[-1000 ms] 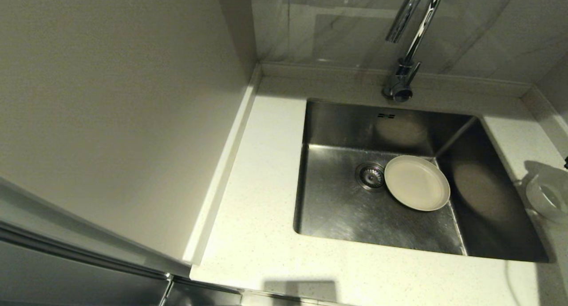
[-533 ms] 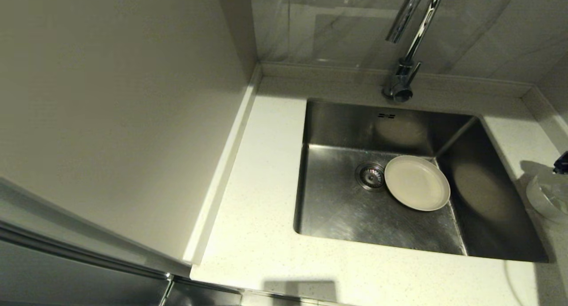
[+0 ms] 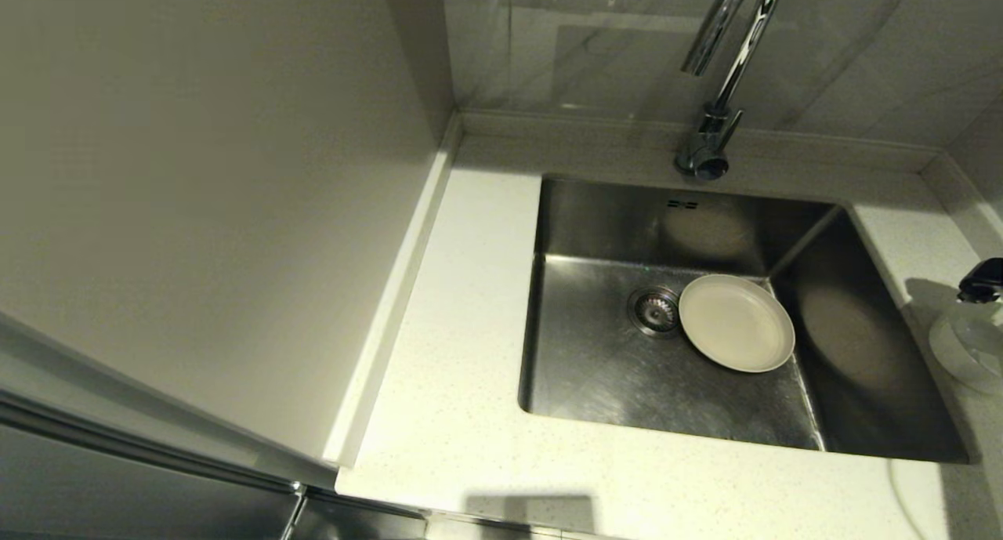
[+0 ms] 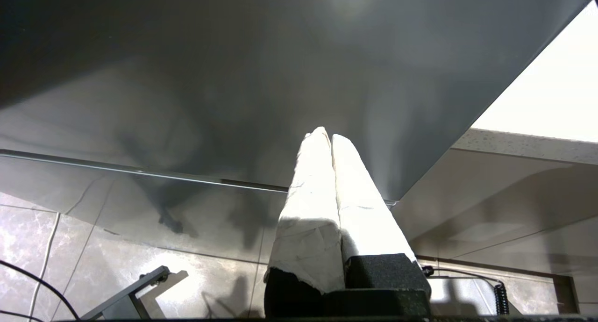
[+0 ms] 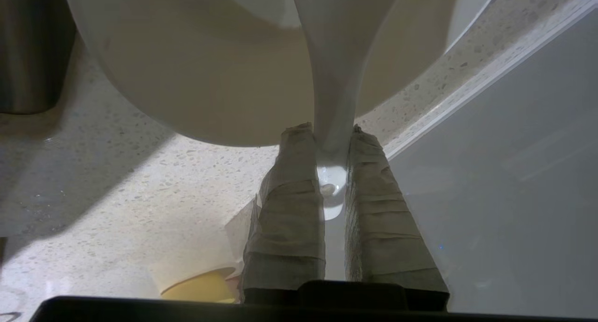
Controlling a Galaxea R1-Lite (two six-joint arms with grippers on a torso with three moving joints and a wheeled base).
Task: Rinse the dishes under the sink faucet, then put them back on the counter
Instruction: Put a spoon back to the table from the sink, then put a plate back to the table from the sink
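One plate [image 3: 736, 323], one bowl [image 3: 968, 347], one spoon [image 5: 334, 102]

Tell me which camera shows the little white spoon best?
The right wrist view: the spoon fills the middle, its handle pinched between the right gripper fingers, over the bowl. The head view catches only the gripper and bowl at its edge; the left wrist view shows none of it.
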